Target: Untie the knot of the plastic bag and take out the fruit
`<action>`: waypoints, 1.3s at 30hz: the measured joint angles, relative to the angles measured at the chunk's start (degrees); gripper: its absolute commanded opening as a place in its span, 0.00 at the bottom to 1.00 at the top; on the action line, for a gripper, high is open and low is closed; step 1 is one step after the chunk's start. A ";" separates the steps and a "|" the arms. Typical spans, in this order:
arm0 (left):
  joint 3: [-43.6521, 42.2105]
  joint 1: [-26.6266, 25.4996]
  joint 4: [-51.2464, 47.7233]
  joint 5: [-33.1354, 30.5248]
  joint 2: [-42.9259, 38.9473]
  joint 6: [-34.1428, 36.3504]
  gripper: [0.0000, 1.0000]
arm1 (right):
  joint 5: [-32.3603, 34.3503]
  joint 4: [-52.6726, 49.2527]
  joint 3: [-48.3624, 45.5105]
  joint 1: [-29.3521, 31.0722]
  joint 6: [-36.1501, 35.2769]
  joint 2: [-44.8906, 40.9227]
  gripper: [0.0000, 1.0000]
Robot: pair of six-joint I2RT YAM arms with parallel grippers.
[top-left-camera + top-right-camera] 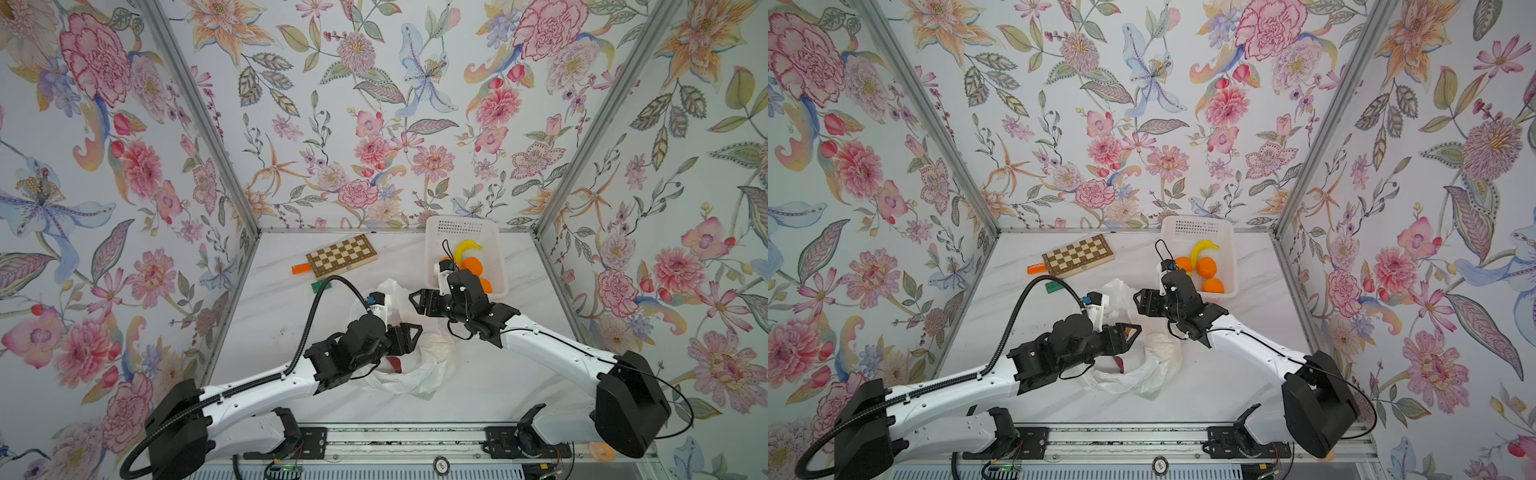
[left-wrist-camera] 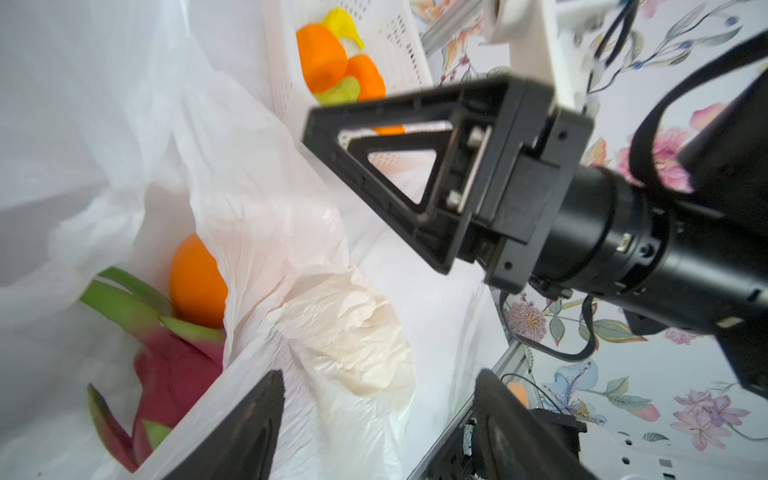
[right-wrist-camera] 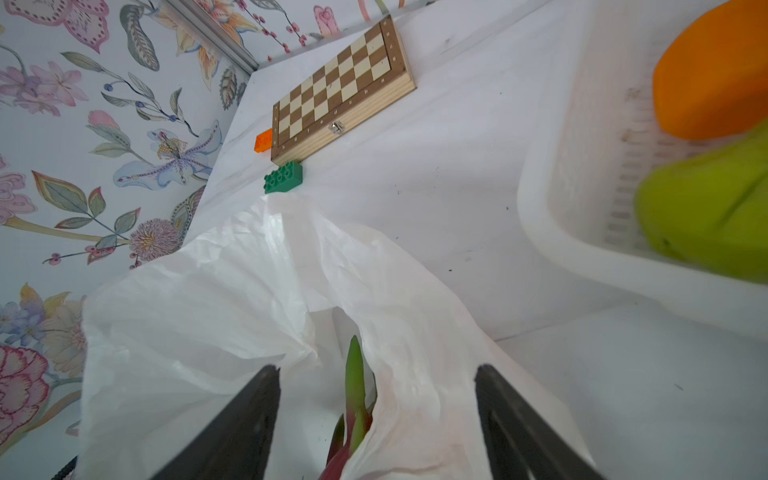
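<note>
My left fingers (image 2: 264,401) and right fingers (image 3: 259,399) stand wide apart, gripping nothing, at the open mouth of the thin crinkly white plastic bag (image 1: 432,370) lying mid-desk (image 1: 498,374). Inside it are one round orange (image 2: 195,282) and one pink-red dragon fruit (image 2: 178,370). The rigid white perforated basket (image 1: 461,224) nearby holds three oranges (image 1: 1206,266), one curved yellow banana (image 1: 1202,246) and one green fruit (image 3: 706,216).

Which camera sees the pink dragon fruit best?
The left wrist view: the dragon fruit shows its pink body and green tips inside the plastic bag, beside an orange. The right wrist view catches mainly one green tip; both top views show just a red sliver.
</note>
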 measured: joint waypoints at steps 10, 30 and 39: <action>0.61 4.37 -14.38 -7.23 -9.57 5.03 0.54 | -4.55 -14.67 0.02 12.70 7.72 -6.51 0.79; -17.88 -3.08 0.50 0.85 4.39 0.09 0.52 | 5.31 -28.02 -5.88 4.15 2.62 -0.48 0.42; -14.86 -3.10 1.40 -5.14 1.22 -0.39 0.58 | 4.92 -28.68 -5.38 6.91 4.15 -11.19 0.66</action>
